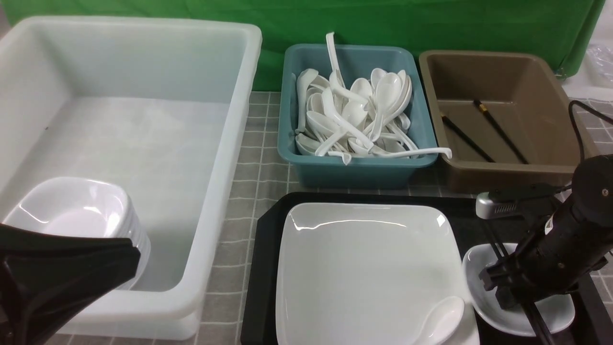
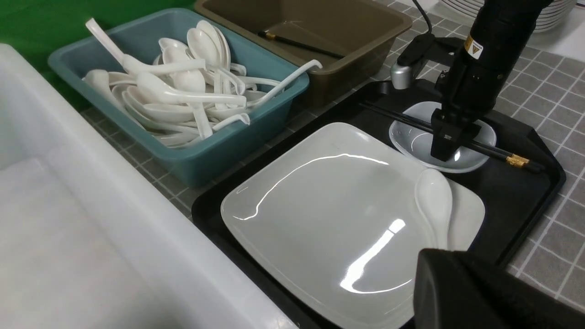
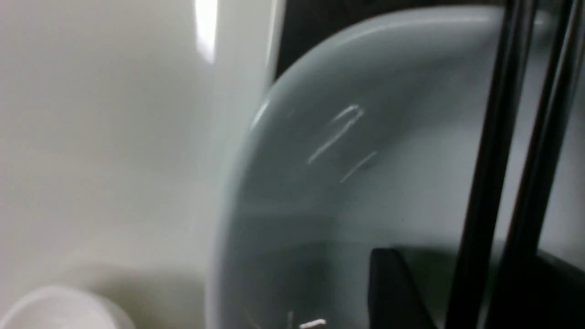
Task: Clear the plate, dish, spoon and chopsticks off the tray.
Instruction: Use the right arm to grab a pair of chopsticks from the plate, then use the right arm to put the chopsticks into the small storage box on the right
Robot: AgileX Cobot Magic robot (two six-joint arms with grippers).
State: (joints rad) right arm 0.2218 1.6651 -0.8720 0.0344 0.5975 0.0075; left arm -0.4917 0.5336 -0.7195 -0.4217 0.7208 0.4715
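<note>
The black tray carries the large white plate. The spoon lies on the plate's corner beside the small dish. The black chopsticks rest across the dish. My right gripper reaches down into the dish, open, with one finger on each side of the chopsticks and a gap showing. My left gripper is shut and empty, hovering by the white tub's near side, away from the tray.
A big white tub on the left holds a stack of small dishes. Behind the tray stand a teal tub with several spoons and a brown tub with two chopsticks. A cable runs at the right.
</note>
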